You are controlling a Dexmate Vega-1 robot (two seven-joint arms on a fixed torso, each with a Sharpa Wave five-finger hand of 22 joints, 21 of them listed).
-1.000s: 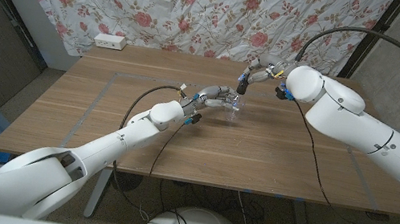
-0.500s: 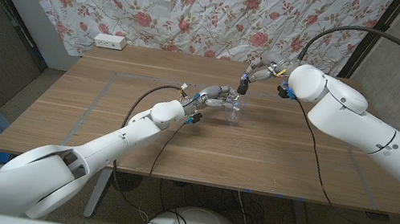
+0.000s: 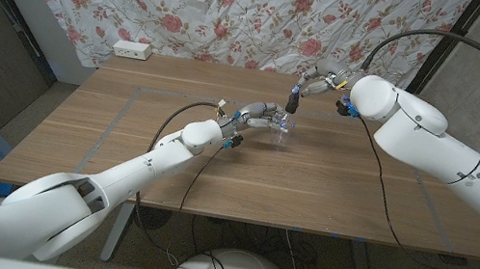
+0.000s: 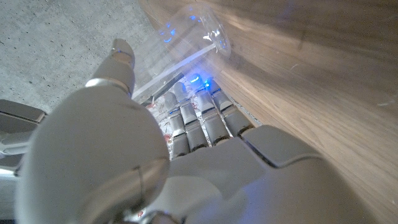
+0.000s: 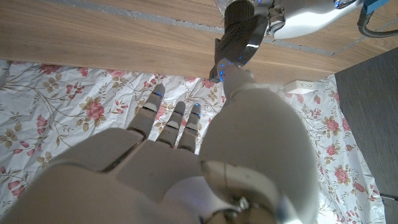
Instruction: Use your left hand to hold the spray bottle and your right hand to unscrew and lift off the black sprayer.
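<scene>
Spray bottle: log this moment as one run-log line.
left hand holds spray bottle on table | right hand holds black sprayer above bottle

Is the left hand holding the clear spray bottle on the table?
Yes, in the head view the left hand grips the clear spray bottle standing on the wooden table.

White power strip on the wooden table, before a floral curtain.

A clear, glossy plastic spray bottle stands on the matt wooden table, floral cloth curtain at twelve o'clock.
</scene>
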